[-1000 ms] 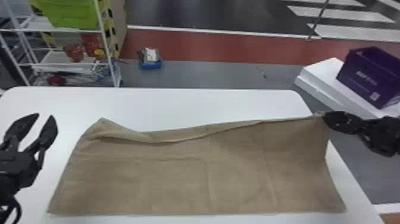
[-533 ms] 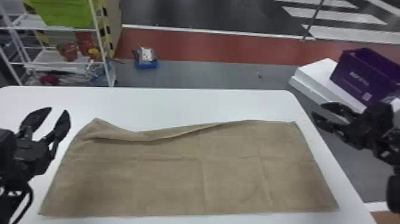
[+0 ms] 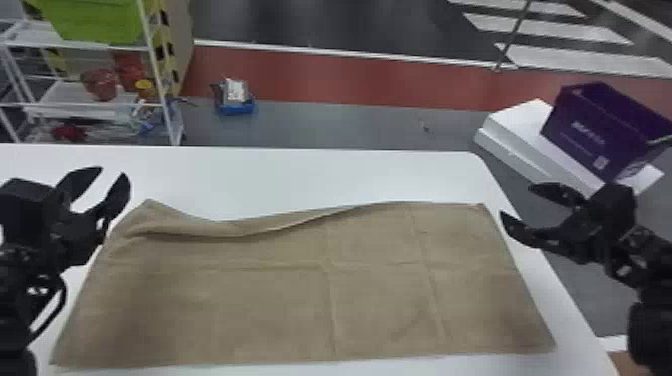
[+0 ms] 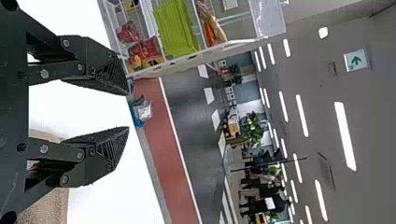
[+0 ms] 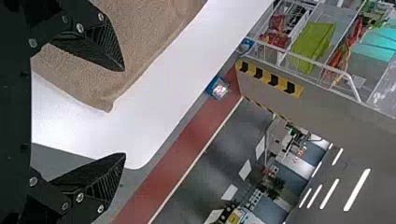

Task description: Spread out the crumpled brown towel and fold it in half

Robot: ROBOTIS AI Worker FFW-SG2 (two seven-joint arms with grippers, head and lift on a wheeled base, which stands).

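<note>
The brown towel (image 3: 310,290) lies spread in a wide rectangle on the white table (image 3: 300,175), with a raised, rippled fold along the left part of its far edge. Just beyond its far left corner my left gripper (image 3: 114,172) is open and holds nothing. My right gripper (image 3: 515,200) stands open off the towel's far right corner, over the table's right edge. In the left wrist view, the left gripper (image 4: 128,110) has its fingers apart, with some towel (image 4: 46,207) beside it. The right wrist view has the right gripper (image 5: 125,112) open near a towel corner (image 5: 105,100).
A purple box (image 3: 600,125) sits on a white block (image 3: 520,130) beyond the table's right side. Behind the table at left stands a white shelf rack (image 3: 95,105) with a green bin (image 3: 95,20). A small blue item (image 3: 235,102) rests on the floor.
My right gripper has let go of the towel's far right corner and drawn away to the right, opening. That corner now lies on the table. My left gripper has shifted slightly right.
</note>
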